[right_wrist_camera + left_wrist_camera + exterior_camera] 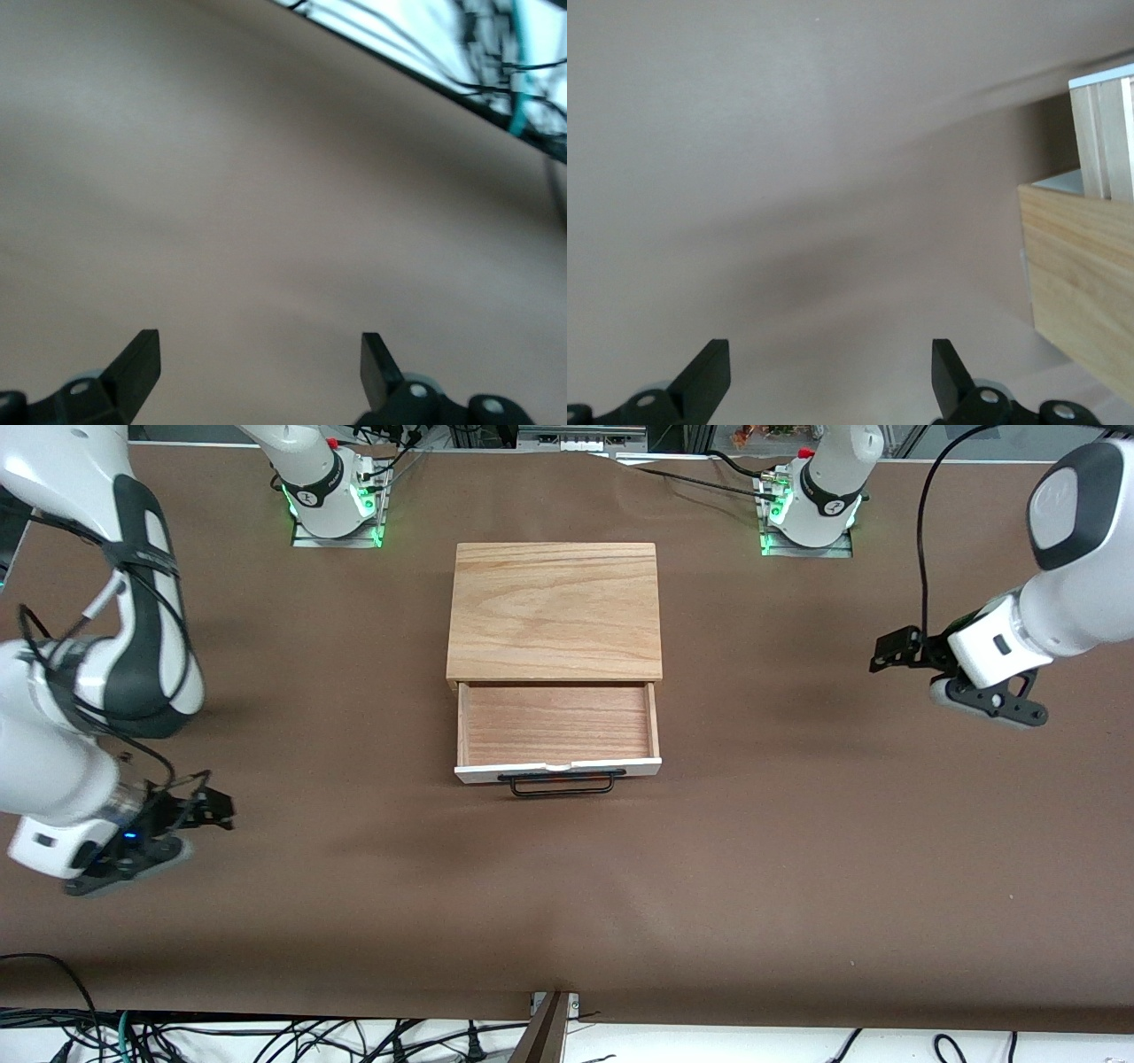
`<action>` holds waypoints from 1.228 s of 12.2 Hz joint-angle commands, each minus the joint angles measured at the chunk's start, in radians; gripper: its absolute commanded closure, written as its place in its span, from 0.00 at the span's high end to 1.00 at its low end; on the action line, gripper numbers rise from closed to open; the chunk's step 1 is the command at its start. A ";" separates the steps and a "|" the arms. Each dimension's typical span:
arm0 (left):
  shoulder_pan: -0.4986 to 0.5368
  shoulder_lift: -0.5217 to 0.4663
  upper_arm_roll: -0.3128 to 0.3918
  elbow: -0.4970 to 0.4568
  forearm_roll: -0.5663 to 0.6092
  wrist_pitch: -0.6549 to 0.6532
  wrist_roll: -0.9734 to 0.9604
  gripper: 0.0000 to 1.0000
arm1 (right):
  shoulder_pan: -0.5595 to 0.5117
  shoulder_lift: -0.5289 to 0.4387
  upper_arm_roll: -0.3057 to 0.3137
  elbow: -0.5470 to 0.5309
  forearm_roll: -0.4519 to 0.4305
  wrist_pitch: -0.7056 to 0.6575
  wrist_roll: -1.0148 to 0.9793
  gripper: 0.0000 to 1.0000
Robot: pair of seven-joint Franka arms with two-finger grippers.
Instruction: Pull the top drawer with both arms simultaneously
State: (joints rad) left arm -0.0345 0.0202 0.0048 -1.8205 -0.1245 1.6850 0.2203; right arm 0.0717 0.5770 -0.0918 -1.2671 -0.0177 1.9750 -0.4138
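The landmark for all positions below is the cabinet, which stands mid-table with its wood-grain top toward the arm bases.

1. Right gripper. Located over bare table well off the cabinet toward the right arm's end, at the level of the drawer front or lower in the front view. In the right wrist view the right gripper has its fingers spread wide with only brown table between them. It holds nothing.

2. Handle. The long black bar is mounted on the white front panel, on the side of the cabinet nearest the front camera. Neither gripper touches it.

3. Top drawer. It projects from the cabinet front toward the front camera, with its light wood tray interior exposed and nothing visible in it. The tray floor appears uncovered over most of its depth.

4. Left gripper. Located over bare table well off the cabinet toward the left arm's end, level with the cabinet's front part. In the left wrist view the left gripper is also wide open and holds nothing; the cabinet's wooden side shows at the frame edge.

Step in hand: judged from this layout, the pull appears done, or nearly so, with both arms standing clear.

Next move: if more travel is required, both grippers must approach the handle, one toward each end, close on the thin bar, and pull evenly so the tray does not skew.
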 commanded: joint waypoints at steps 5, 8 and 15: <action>0.004 -0.082 -0.040 0.050 0.195 -0.116 -0.159 1.00 | 0.000 -0.227 -0.075 -0.064 -0.012 -0.022 0.147 1.00; 0.004 -0.091 -0.040 0.066 0.197 -0.154 -0.165 1.00 | 0.000 -0.334 -0.074 -0.078 -0.007 -0.212 0.197 1.00; 0.005 -0.094 -0.031 0.067 0.184 -0.149 -0.164 1.00 | -0.016 -0.506 -0.046 -0.227 -0.001 -0.430 0.418 1.00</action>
State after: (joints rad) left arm -0.0302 -0.0651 -0.0224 -1.7635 0.0413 1.5518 0.0650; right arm 0.0720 0.1547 -0.1530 -1.3853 -0.0153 1.5511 -0.0095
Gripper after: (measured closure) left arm 0.000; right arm 0.000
